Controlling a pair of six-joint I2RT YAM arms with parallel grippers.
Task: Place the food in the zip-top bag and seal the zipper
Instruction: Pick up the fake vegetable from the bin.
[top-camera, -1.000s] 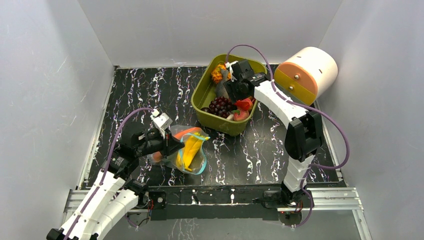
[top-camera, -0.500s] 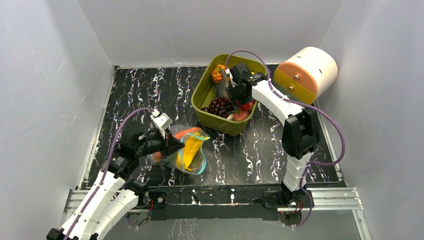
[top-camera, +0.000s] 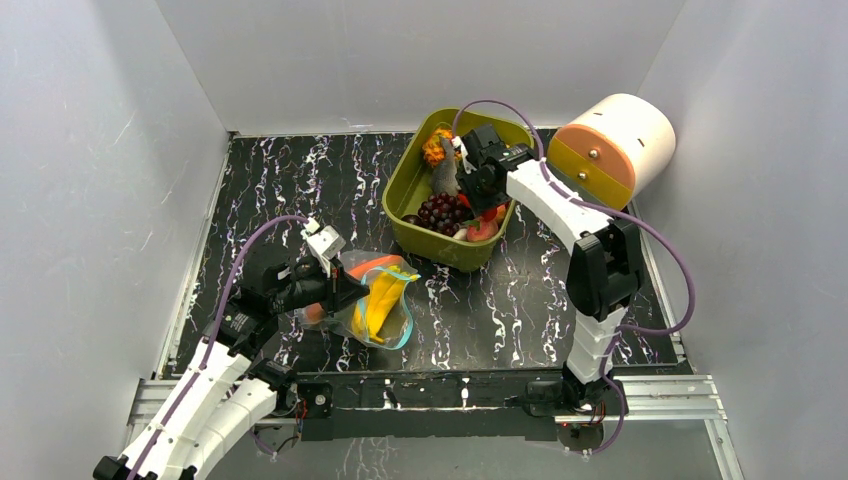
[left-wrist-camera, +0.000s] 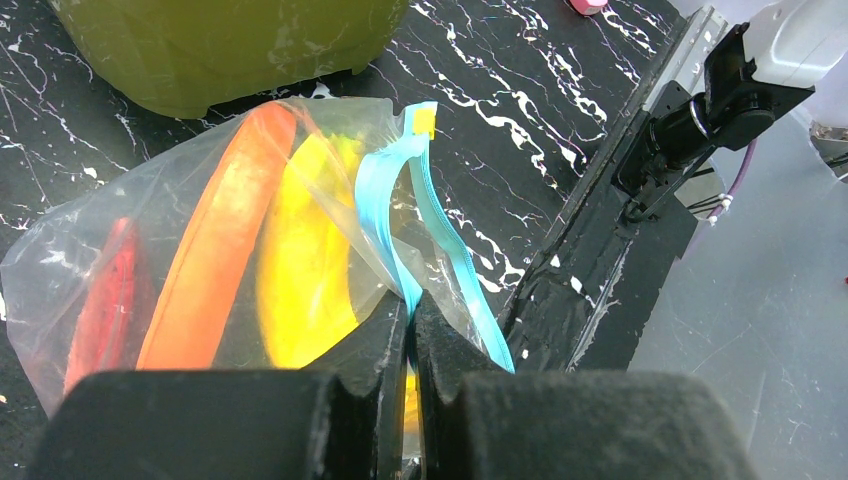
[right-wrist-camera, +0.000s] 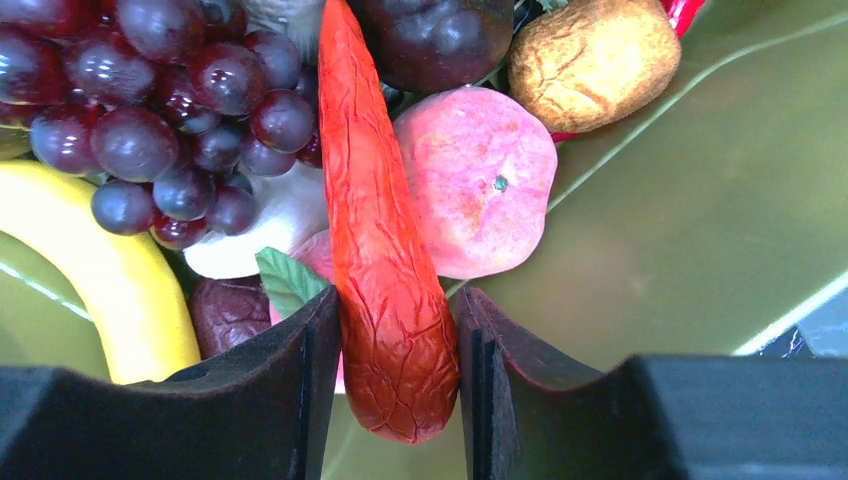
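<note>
Pinching zipper (left-wrist-camera: 376, 195), clasping red chilli (right-wrist-camera: 385, 270)

The table (top-camera: 300, 190) is black with thin white wavy lines on it, like stone. Several things sit on it. A green tub (top-camera: 405, 195) stands near the back, a bit to the right. A clear zip-top bag (top-camera: 385, 300) lies near the front, left of the middle and close to the tub's front corner. Its blue zipper (left-wrist-camera: 372, 195) faces right. A big round drum (top-camera: 625, 135), cream with an orange end, lies on its side at the back right, just beside the tub.
</note>
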